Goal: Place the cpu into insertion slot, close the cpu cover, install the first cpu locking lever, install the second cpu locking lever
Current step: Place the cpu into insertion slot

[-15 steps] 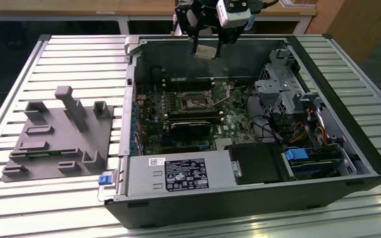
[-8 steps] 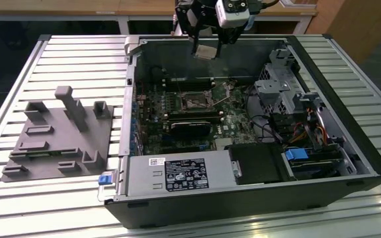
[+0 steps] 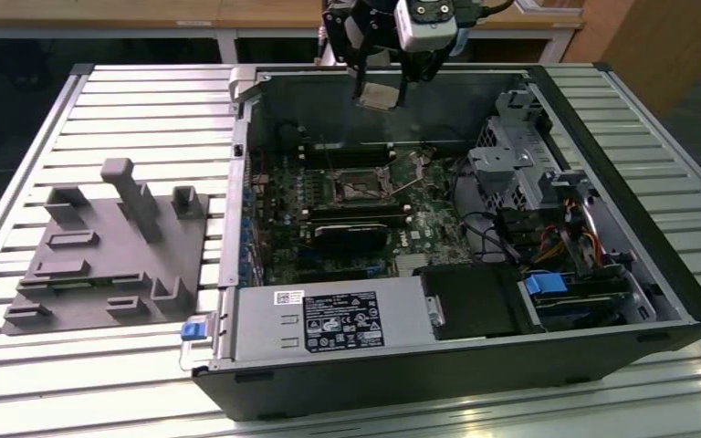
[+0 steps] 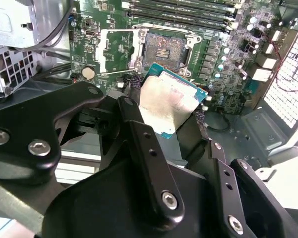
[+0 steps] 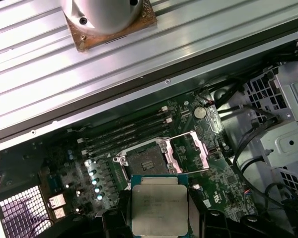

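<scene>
My gripper (image 3: 385,87) hangs above the far wall of the open computer case (image 3: 679,283), shut on the cpu (image 3: 381,95), a small square chip with a pale metal top. In the second wrist view the cpu (image 4: 171,104) (image 5: 159,208) sits tilted between the black fingers (image 4: 139,136), apart from the board. The insertion slot (image 4: 161,49) (image 5: 144,161) lies bare on the green motherboard, nearer the case's middle (image 3: 357,187). The cpu cover (image 4: 116,49) (image 5: 188,151), a silvery frame with a window, is swung open beside the slot.
A grey power supply box (image 3: 326,321) fills the near end of the case. A black module (image 3: 350,239) lies just beyond it. A drive cage (image 3: 521,155) and cables (image 3: 546,242) crowd the exterior view's right. A grey fixture (image 3: 107,251) stands on the slatted table (image 3: 143,100).
</scene>
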`<control>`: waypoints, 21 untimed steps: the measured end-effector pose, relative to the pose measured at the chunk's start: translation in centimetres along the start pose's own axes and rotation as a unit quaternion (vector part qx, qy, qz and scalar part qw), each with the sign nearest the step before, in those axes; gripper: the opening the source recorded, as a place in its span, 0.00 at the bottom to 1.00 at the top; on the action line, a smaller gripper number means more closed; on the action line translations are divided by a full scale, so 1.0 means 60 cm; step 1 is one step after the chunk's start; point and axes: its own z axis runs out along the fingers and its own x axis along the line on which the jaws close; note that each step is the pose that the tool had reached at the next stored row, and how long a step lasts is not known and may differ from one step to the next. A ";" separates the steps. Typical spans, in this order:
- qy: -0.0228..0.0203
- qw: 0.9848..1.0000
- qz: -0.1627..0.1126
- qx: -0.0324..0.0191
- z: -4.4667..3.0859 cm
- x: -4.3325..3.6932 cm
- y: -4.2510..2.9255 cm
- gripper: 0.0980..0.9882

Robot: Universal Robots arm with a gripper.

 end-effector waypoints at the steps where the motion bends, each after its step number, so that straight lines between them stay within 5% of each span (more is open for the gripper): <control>1: 0.000 1.000 0.002 0.000 0.000 0.000 0.000 0.50; 21: -0.003 0.999 0.036 -0.001 0.001 0.000 0.000 0.50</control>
